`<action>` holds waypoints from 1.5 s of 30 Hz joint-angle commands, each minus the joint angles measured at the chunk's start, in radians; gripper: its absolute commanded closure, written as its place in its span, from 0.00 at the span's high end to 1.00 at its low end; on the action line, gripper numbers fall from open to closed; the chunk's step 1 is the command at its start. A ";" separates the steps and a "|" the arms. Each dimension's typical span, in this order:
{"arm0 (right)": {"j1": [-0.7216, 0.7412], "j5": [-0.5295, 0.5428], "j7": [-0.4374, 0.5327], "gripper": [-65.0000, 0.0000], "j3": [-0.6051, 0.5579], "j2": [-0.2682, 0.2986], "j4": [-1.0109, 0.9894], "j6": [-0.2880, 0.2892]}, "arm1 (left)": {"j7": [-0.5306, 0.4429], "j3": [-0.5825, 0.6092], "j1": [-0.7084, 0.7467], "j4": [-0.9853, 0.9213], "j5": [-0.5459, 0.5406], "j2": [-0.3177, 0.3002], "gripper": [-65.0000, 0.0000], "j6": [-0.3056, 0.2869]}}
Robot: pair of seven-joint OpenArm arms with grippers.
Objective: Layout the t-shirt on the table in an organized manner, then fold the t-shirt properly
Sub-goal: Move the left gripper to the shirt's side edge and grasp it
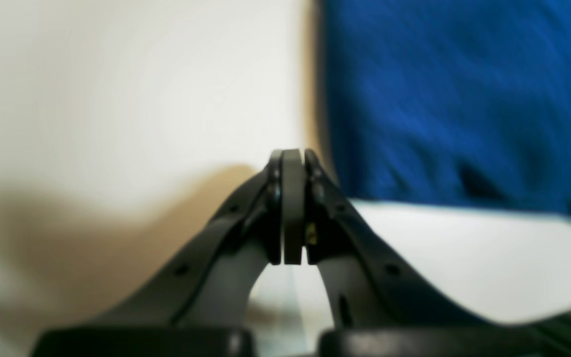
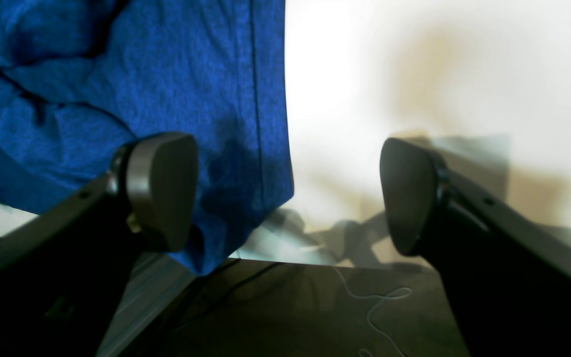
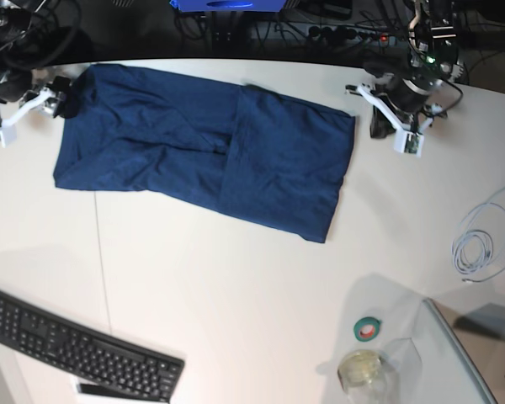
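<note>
The dark navy t-shirt (image 3: 210, 151) lies spread across the far half of the white table (image 3: 236, 295), with one part folded over its right side. My left gripper (image 3: 379, 124) is shut and empty, just off the shirt's right edge. The left wrist view shows its tips (image 1: 293, 158) pressed together above the table (image 1: 117, 74), the t-shirt (image 1: 464, 99) to the right. My right gripper (image 3: 63, 101) sits at the shirt's far left corner. It is open (image 2: 285, 193), with one finger (image 2: 161, 188) over the t-shirt (image 2: 142, 74) and the other over bare table (image 2: 414, 74).
A black keyboard (image 3: 80, 353) lies at the near left. A green tape roll (image 3: 369, 328) and a glass jar (image 3: 364, 370) stand near right, beside a grey tray (image 3: 480, 353). A coiled white cable (image 3: 480, 244) lies at the right. Cables crowd the far edge.
</note>
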 commanded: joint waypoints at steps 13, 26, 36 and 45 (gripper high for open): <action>-0.002 0.009 0.004 0.81 0.002 0.010 0.013 0.008 | -0.024 0.007 -0.145 -0.002 -0.015 0.033 0.00 -0.007; 0.003 0.007 0.004 0.81 0.002 0.008 0.012 0.008 | -0.029 0.107 -0.236 -0.151 -0.011 0.052 0.00 -0.007; -0.002 0.007 0.004 0.81 0.002 0.008 0.012 0.008 | -0.029 0.122 -0.223 -0.272 -0.011 0.049 0.00 -0.007; -0.002 0.007 0.004 0.81 0.000 0.008 0.012 0.008 | -0.030 0.119 -0.134 -0.197 -0.019 0.036 0.00 -0.007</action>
